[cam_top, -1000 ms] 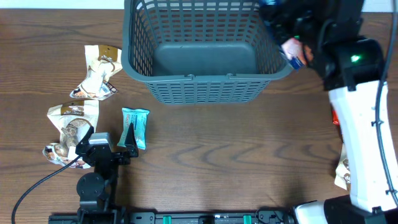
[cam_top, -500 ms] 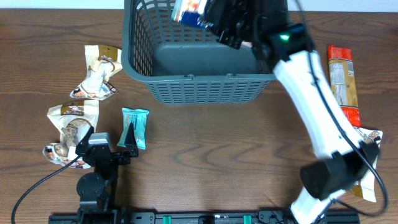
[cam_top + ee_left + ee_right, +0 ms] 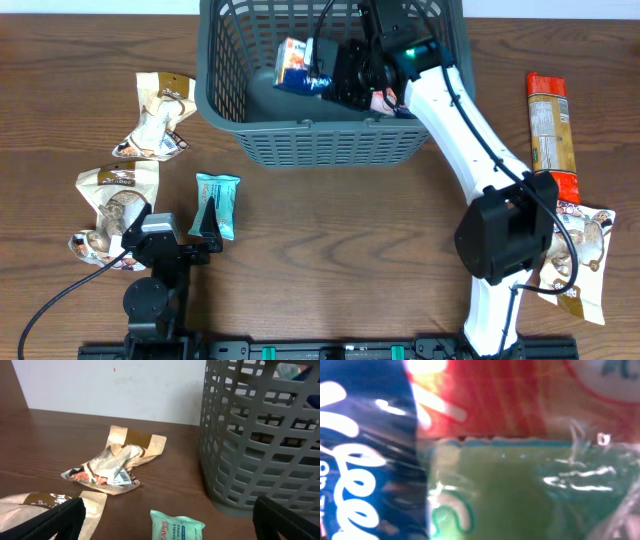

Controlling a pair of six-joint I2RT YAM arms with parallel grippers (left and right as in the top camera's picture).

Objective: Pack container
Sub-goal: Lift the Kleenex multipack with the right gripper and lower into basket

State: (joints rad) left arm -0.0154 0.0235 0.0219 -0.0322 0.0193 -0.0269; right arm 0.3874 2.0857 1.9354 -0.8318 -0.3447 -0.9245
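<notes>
Grey plastic basket (image 3: 330, 140) stands at the far middle of the desk (image 3: 330, 250). Right gripper (image 3: 325, 78) reaches inside the basket, jaws clamped on a blue tissue packet (image 3: 293, 62). Left gripper (image 3: 167, 516) hovers at the near left, jaws wide apart, with a teal wipes packet (image 3: 176, 529) just ahead.
</notes>
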